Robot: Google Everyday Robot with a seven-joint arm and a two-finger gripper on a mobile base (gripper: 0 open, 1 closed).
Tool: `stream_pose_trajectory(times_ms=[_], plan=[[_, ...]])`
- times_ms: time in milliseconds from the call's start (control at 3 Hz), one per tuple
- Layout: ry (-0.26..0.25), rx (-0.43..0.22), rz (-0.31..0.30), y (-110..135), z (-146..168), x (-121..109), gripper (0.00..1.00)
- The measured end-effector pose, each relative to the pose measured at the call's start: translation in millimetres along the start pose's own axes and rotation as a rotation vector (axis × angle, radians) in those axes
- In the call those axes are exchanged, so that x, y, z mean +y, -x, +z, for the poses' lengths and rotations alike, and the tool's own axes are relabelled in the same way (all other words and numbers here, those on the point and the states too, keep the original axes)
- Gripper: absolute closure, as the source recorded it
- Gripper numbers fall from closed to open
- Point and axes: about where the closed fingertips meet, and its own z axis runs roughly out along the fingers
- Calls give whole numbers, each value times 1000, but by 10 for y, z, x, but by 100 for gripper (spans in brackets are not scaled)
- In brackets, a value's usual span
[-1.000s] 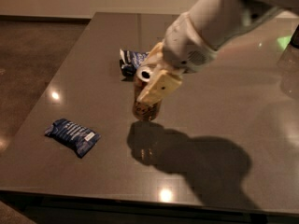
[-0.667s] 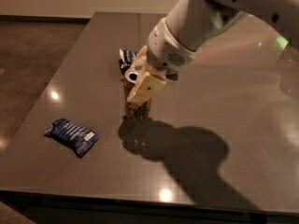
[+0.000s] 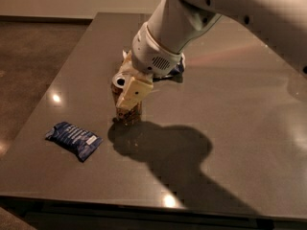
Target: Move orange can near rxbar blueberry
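- One rxbar blueberry [image 3: 73, 140] flat at front-left of table [image 3: 249, 128], apart from can.
- Mid-table: gripper [image 3: 125, 102] w/ jaws clamped on orange can [image 3: 130, 115], upright; base at or just off surface, can't tell which.
- Best: carry low twd bar, keep upright, stop just beside w/o bumping, release slowly.
- Behind arm: blue packet [image 3: 178, 70], mostly hidden; ignore.

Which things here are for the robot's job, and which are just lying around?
For the job: orange can, clamped in the gripper mid-table; rxbar blueberry, front left.
Just lying about: blue packet, mostly hidden behind the arm.
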Motion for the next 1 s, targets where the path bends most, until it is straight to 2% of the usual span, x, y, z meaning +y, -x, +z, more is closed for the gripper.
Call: stream_pose_trajectory(times_ms=[667, 1000], plan=[[38, 25, -68, 279, 193, 98, 100], [55, 45, -87, 340, 307, 84, 84]])
